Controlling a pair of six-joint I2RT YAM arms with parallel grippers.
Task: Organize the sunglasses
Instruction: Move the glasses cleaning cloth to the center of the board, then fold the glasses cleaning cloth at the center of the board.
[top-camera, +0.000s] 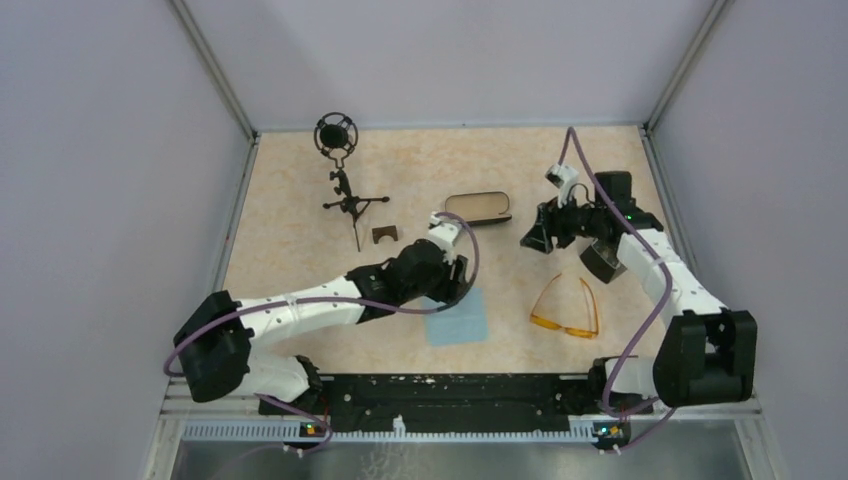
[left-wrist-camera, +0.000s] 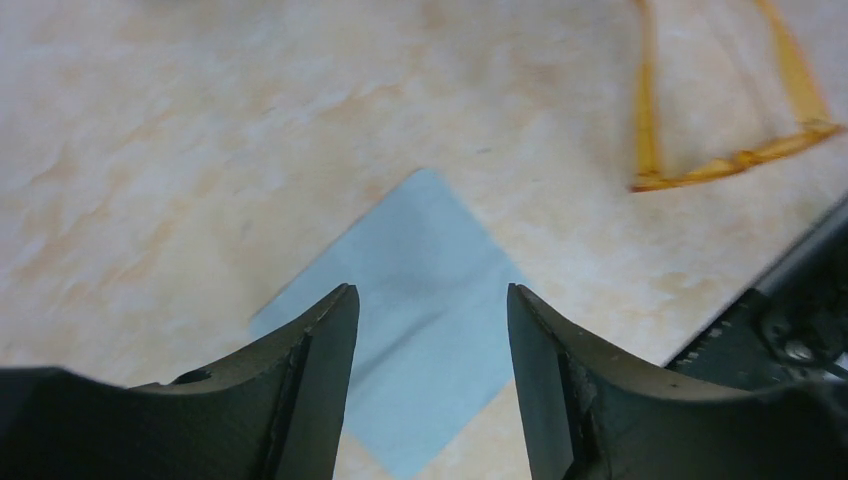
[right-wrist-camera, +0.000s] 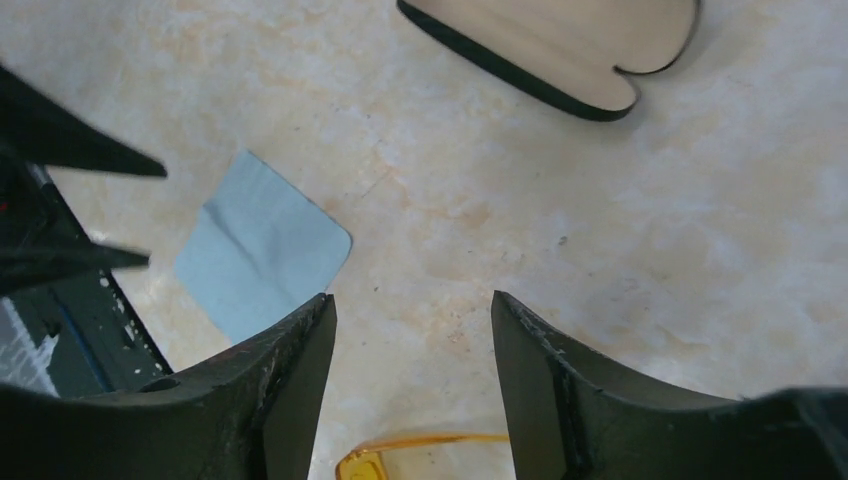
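**A:** How are the two arms posing?

**B:** The left arm (top-camera: 300, 305) is stretching forward and rightward, the left gripper (left-wrist-camera: 430, 300) hanging wide open above the blue cloth (left-wrist-camera: 420, 240). The right arm (top-camera: 668, 278) is folding back toward the centre, the right gripper (right-wrist-camera: 412, 305) also gaping, holding nothing.

**A:** Where are the sunglasses (top-camera: 562, 326) lying?

**B:** Unfolded on the table (top-camera: 300, 240) (temples pointing away from the robot), just right of the blue cloth, on the near side of the right gripper, touching neither gripper.

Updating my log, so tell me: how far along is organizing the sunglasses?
Done: the black case lies open, tan lining up. In hand: nothing; the left gripper hovers with open jaws over the blue cloth, the right gripper, also open, between case and sunglasses. Left: the sunglasses lie unfolded on the table, outside the case.
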